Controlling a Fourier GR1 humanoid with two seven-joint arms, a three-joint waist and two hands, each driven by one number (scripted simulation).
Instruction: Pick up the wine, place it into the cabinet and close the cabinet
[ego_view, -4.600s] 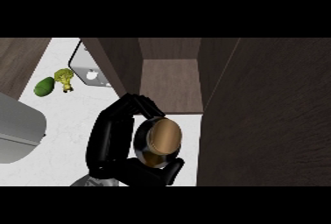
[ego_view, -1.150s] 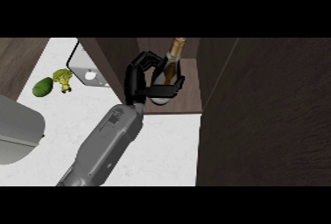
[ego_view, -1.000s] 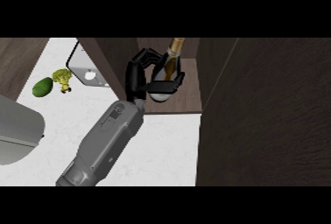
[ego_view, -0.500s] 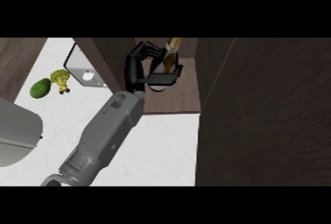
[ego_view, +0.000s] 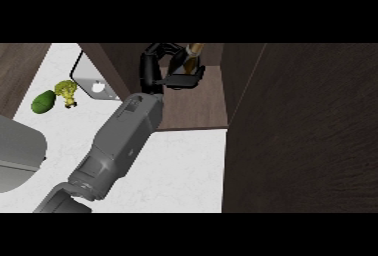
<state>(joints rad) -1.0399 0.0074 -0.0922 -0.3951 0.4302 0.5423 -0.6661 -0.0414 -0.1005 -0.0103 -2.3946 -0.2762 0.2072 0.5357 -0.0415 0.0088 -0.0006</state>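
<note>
black left hand (ego_view: 164, 67) curled around dark wine bottle with gold neck (ego_view: 193, 59), bottle deep inside open dark wood cabinet (ego_view: 188, 107), grey forearm (ego_view: 122, 137) stretched across white marbled counter (ego_view: 177, 170), green avocado (ego_view: 43, 101) and broccoli floret (ego_view: 66, 91) at left
</note>
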